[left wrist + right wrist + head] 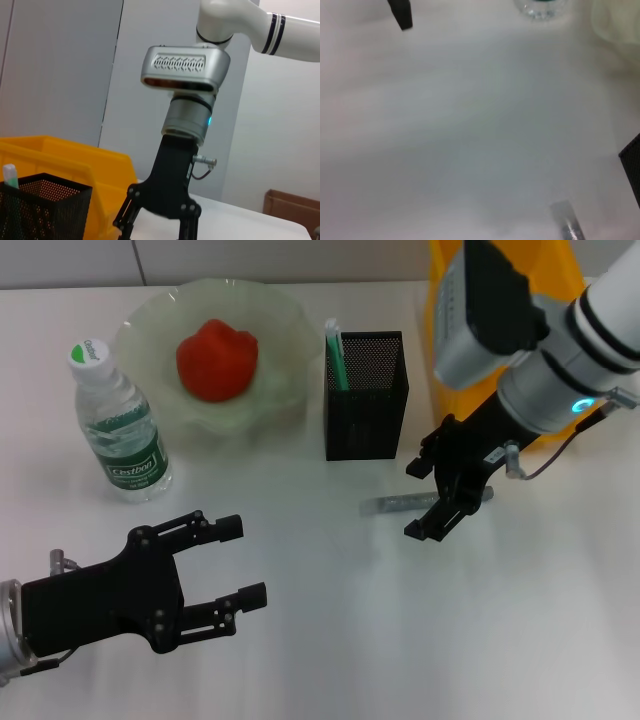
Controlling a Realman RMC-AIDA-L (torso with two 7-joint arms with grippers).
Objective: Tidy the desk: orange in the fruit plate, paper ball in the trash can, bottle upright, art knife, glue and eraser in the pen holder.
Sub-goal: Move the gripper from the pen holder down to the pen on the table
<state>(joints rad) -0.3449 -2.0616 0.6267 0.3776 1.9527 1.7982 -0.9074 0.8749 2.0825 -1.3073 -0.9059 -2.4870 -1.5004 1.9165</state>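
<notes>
The orange (217, 360) lies in the pale fruit plate (150, 325) at the back. The bottle (120, 425) stands upright left of the plate. The grey art knife (385, 506) lies flat on the table in front of the black mesh pen holder (365, 400). My right gripper (417, 499) is open, low over the knife with one finger on each side of it. My left gripper (245, 561) is open and holds nothing at the near left. A green and white stick (335, 355) stands in the holder. Paper ball and eraser are out of view.
A yellow bin (445, 310) stands behind the pen holder at the back right, partly hidden by my right arm. The right wrist view shows the knife's end (567, 222), the bottle's base (540, 7) and the holder's corner (632, 160).
</notes>
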